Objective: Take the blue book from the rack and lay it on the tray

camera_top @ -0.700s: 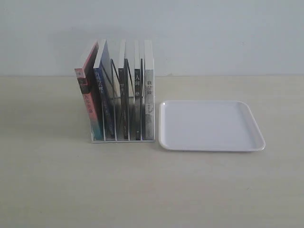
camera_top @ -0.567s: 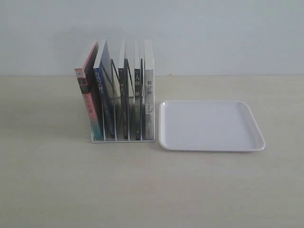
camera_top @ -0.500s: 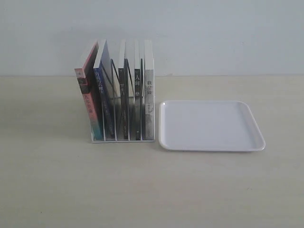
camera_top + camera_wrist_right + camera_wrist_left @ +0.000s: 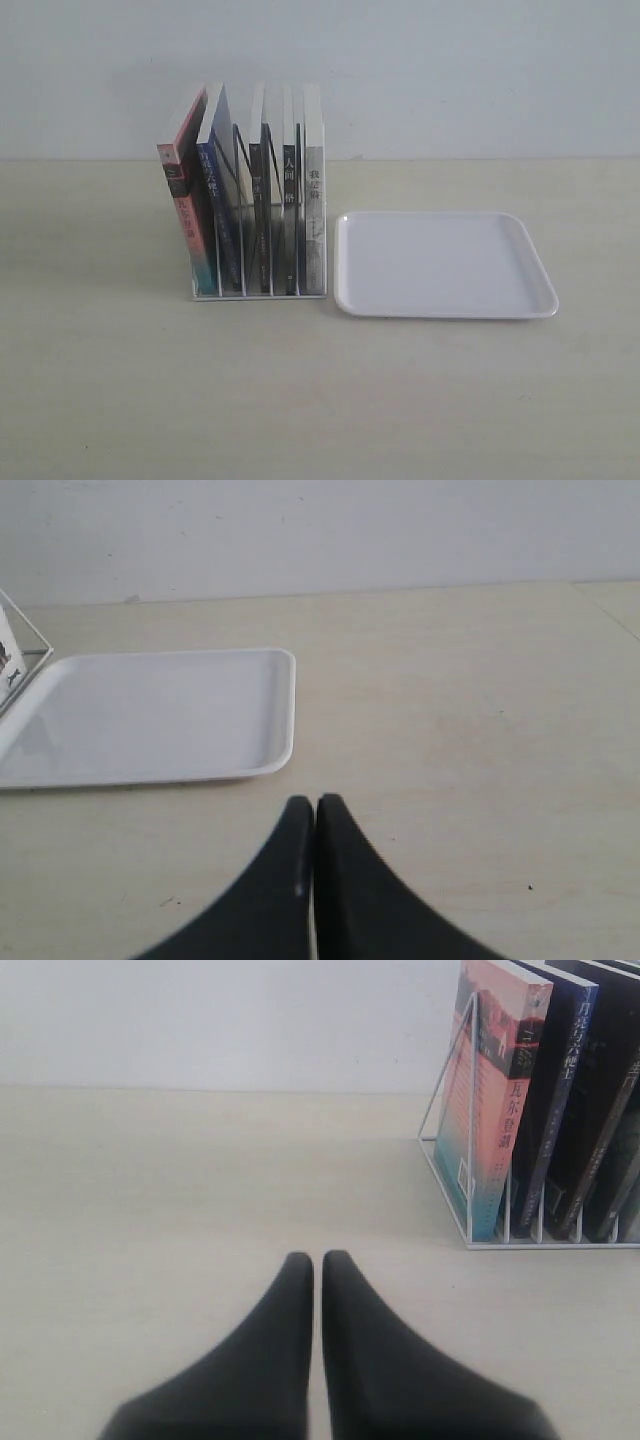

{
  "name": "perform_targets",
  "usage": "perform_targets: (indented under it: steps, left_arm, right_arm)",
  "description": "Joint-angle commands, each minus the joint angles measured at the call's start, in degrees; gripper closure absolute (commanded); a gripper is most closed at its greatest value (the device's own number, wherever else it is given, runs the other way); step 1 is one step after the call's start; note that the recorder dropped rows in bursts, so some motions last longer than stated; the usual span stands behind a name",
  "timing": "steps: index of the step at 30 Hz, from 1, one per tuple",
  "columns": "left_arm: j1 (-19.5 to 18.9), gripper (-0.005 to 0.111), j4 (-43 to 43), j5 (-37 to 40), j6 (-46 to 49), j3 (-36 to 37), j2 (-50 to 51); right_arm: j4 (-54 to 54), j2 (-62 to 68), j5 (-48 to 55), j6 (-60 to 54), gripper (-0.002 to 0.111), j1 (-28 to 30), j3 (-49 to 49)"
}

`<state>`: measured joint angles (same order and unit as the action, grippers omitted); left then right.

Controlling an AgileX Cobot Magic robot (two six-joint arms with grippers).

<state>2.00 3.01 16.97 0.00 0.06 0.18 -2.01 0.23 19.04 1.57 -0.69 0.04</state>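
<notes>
The white wire rack point(image 4: 258, 292) stands left of centre on the table, holding several upright books. The blue book point(image 4: 217, 215) leans in the second slot from the left, dark blue spine with white characters; the left wrist view shows it too point(image 4: 553, 1110), beside the pink-and-teal book point(image 4: 495, 1100). The white tray point(image 4: 443, 264) lies flat just right of the rack, with nothing on it point(image 4: 150, 715). My left gripper point(image 4: 317, 1257) is shut, low over bare table short of the rack. My right gripper point(image 4: 314, 801) is shut, just short of the tray's corner. Neither gripper shows in the exterior view.
Black-spined books point(image 4: 288, 220) and a grey-spined one point(image 4: 314, 225) fill the rack's other slots. A plain white wall point(image 4: 450, 70) stands behind the light wooden table point(image 4: 320, 400).
</notes>
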Motion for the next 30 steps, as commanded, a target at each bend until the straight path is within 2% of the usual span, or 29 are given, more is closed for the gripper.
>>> perform_targets:
  steps: [1, 2, 3, 7, 11, 14, 15, 17, 18, 20, 23, 26, 30]
  left_arm:
    - [-0.11, 0.103, 0.22, -0.46, 0.00, -0.06, -0.18]
    - [-0.11, 0.103, 0.22, -0.46, 0.00, -0.06, -0.18]
    - [-0.11, 0.103, 0.22, -0.46, 0.00, -0.06, -0.18]
    - [-0.11, 0.103, 0.22, -0.46, 0.00, -0.06, -0.18]
    - [-0.11, 0.103, 0.22, -0.46, 0.00, -0.06, -0.18]
    - [-0.11, 0.103, 0.22, -0.46, 0.00, -0.06, -0.18]
    - [-0.11, 0.103, 0.22, -0.46, 0.00, -0.06, -0.18]
    - [-0.11, 0.103, 0.22, -0.46, 0.00, -0.06, -0.18]
    - [-0.11, 0.103, 0.22, -0.46, 0.00, -0.06, -0.18]
    - [-0.11, 0.103, 0.22, -0.46, 0.00, -0.06, -0.18]
    - [-0.11, 0.103, 0.22, -0.46, 0.00, -0.06, -0.18]
    - [-0.11, 0.103, 0.22, -0.46, 0.00, -0.06, -0.18]
    - [-0.11, 0.103, 0.22, -0.46, 0.00, -0.06, -0.18]
  right_arm:
    - [-0.11, -0.23, -1.93, -0.21, 0.108, 0.13, -0.04]
    - [-0.11, -0.23, -4.56, -0.21, 0.108, 0.13, -0.04]
    - [-0.61, -0.23, -12.57, -0.21, 0.108, 0.13, -0.04]
    - [-1.00, -0.23, -27.36, -0.21, 0.108, 0.13, -0.04]
    - [-1.00, -0.23, -37.54, -0.21, 0.108, 0.13, -0.04]
    - [-1.17, -0.23, -58.14, -0.66, 0.108, 0.13, -0.55]
    - [-2.23, -0.23, -57.29, -1.08, 0.108, 0.13, -3.74]
    - [-2.34, 2.43, -45.81, -3.00, 0.108, 0.13, -16.41]
    - [-1.81, 6.73, -34.96, -4.32, 0.108, 0.13, -24.90]
    - [-1.51, 13.17, -18.60, -5.33, 0.108, 0.13, -35.23]
    - [0.40, 28.52, 18.01, -6.92, 0.108, 0.13, -53.78]
    - [0.81, 37.94, 26.36, -7.06, 0.108, 0.13, -62.09]
    - [0.81, 45.56, 23.79, -7.06, 0.108, 0.13, -66.66]
